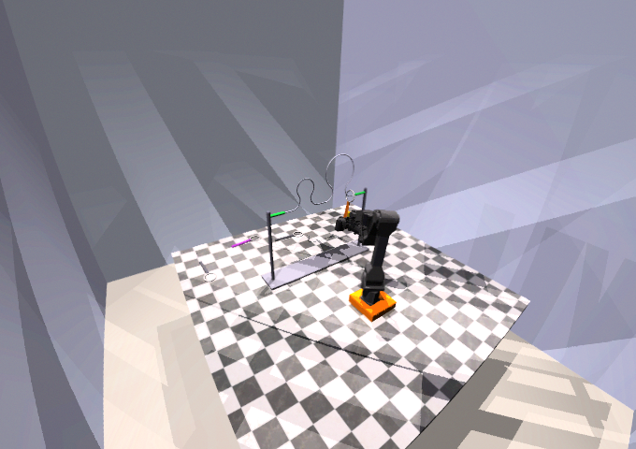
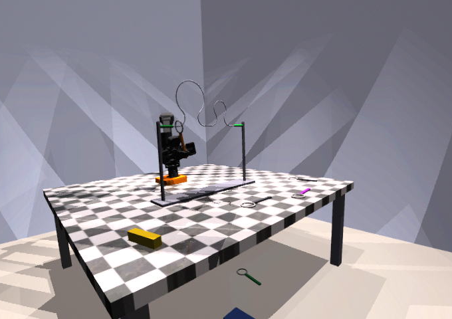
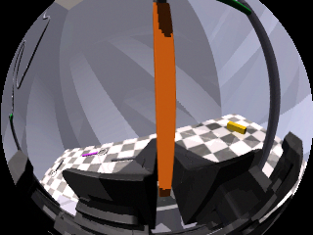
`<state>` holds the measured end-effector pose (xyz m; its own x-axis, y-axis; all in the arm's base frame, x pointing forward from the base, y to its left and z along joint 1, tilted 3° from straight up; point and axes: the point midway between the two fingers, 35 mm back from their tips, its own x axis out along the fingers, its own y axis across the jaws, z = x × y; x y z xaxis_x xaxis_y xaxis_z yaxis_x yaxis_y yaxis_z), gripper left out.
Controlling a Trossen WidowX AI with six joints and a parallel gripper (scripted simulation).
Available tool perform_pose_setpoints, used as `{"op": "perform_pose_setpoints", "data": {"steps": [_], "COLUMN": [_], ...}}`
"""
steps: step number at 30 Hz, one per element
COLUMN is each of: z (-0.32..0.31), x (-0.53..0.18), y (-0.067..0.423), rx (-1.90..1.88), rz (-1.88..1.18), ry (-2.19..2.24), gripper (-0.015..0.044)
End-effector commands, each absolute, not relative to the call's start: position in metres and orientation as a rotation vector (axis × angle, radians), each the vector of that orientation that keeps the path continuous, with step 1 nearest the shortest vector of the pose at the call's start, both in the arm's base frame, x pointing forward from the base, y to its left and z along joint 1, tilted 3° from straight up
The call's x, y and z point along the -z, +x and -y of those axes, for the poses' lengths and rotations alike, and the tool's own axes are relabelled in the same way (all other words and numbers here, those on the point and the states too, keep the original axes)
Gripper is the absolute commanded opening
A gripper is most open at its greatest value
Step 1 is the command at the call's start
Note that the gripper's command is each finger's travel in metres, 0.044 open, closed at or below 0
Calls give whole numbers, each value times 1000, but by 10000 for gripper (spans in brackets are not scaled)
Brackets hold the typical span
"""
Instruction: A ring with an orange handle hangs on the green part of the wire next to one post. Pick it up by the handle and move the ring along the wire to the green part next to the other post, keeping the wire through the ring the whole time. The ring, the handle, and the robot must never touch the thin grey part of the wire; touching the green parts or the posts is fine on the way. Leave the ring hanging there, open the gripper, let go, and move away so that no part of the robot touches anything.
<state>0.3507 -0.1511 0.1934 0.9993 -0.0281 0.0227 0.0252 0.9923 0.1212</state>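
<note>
My gripper (image 1: 346, 217) (image 2: 185, 151) (image 3: 159, 141) is shut on the orange handle (image 1: 347, 209) (image 2: 182, 140) (image 3: 165, 98). The handle rises from the fingers, leaning slightly, with the ring (image 1: 349, 201) (image 2: 182, 127) at its top. The ring is around the wire just beyond the inner end of the green part (image 1: 359, 194) (image 2: 165, 126) at one post (image 1: 365, 202) (image 2: 161, 161) (image 3: 274, 88). The grey wire (image 1: 354, 168) (image 2: 203, 101) bends upward close by; any contact is too small to tell. The other green part (image 1: 277, 214) (image 2: 238, 125) is at the opposite post (image 1: 270, 249) (image 2: 243, 154).
The posts stand on a grey base plate (image 1: 289, 275) (image 2: 211, 191). Loose rings with a magenta handle (image 1: 240, 243) (image 2: 304, 191) and dark handles (image 2: 262, 200) lie on the checkered table. A yellow block (image 2: 143, 238) (image 3: 237, 127) lies beyond the nearer post in the wrist view.
</note>
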Motion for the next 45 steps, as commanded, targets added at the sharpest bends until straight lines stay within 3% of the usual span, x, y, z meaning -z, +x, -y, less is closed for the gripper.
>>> {"op": "perform_pose_setpoints", "data": {"steps": [1, 45], "z": [138, 38], "x": [-197, -273], "y": [350, 300], "rx": [27, -202], "rz": [32, -348], "ry": [192, 975], "gripper": [-150, -150]}}
